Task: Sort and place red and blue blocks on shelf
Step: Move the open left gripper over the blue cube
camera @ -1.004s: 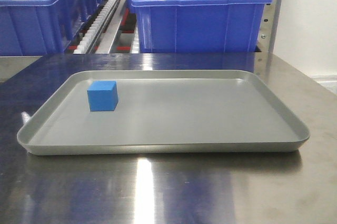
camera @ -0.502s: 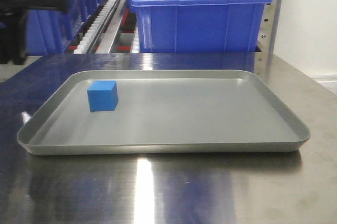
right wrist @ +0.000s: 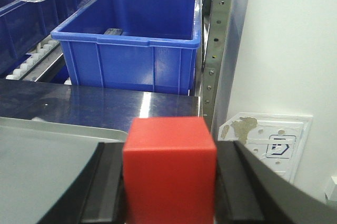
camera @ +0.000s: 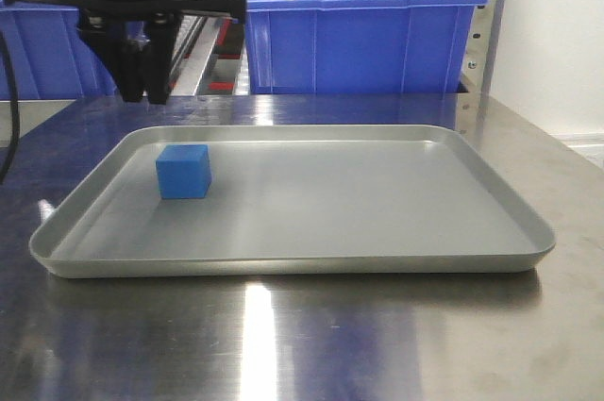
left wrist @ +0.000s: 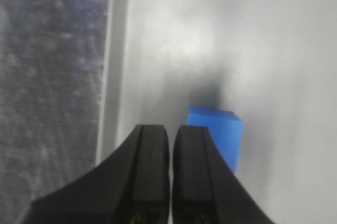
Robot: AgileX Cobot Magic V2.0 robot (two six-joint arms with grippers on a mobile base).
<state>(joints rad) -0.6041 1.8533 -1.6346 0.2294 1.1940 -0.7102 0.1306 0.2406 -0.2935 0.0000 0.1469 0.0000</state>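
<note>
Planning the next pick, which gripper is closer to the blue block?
Left. The left gripper hangs close above the blue block, jaws shut; the right gripper, clamping the red block, is by the tray's right side.

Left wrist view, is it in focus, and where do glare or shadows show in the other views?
Left wrist view: soft throughout, the left pincer and blue block blurred at the edges, a dark shadow on the tray beyond the block. Front view: sharp, with a white glare streak on the steel table. Right wrist view: the red block fills the foreground, evenly lit.
</note>
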